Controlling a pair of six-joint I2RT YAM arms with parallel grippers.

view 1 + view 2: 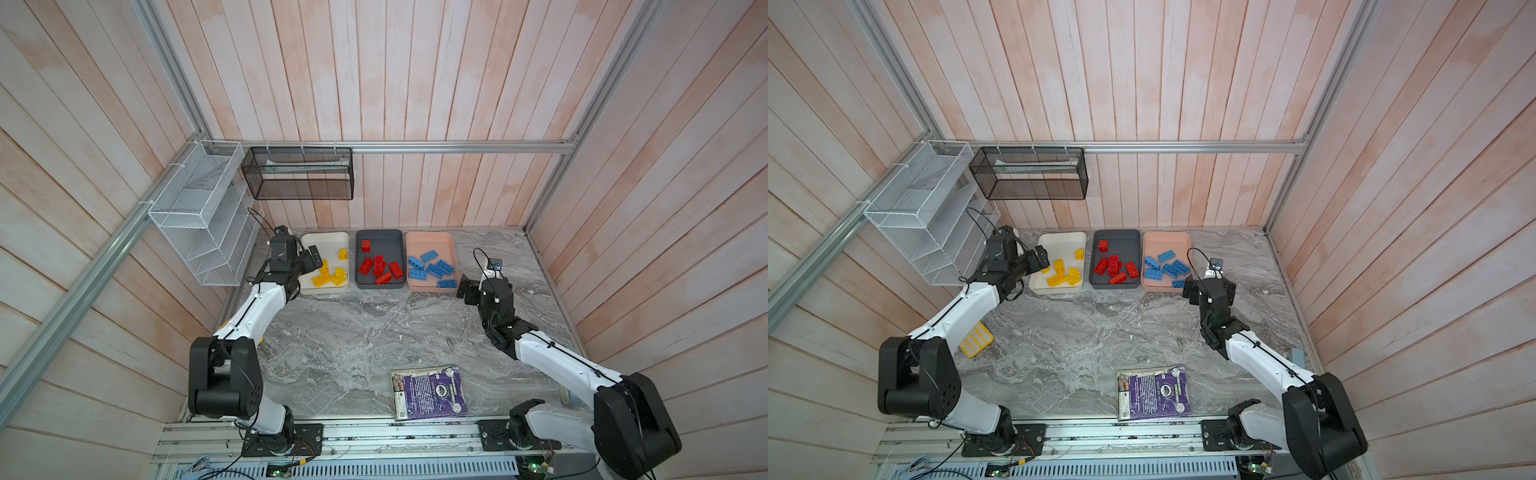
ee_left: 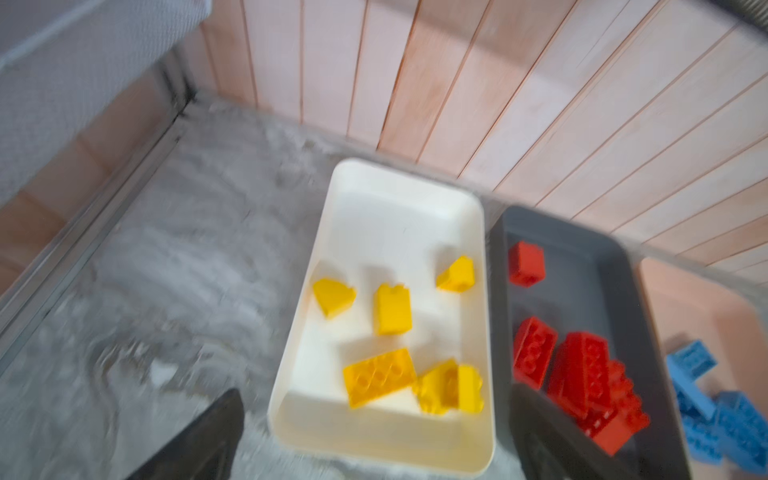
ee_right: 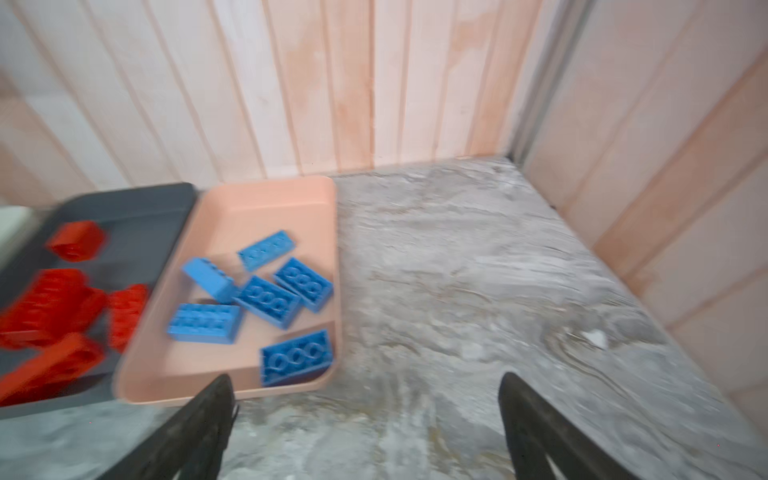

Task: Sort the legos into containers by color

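Observation:
Three containers stand in a row at the back wall. The white tray (image 1: 326, 241) holds several yellow legos (image 2: 390, 309). Several red legos (image 1: 379, 266) lie in the dark grey tray (image 1: 380, 237). In the pink tray (image 1: 430, 241) lie several blue legos (image 3: 266, 299). My left gripper (image 2: 374, 424) hangs open above the white tray's near left side and holds nothing. My right gripper (image 3: 365, 415) is open and empty over bare table, just beside the pink tray's near right corner. In both top views no lego shows loose on the table.
A purple book (image 1: 430, 392) lies near the front edge. A flat yellow calculator (image 1: 976, 338) lies partly under the left arm. A white wire rack (image 1: 199, 216) and a black mesh basket (image 1: 299, 174) hang on the walls at back left.

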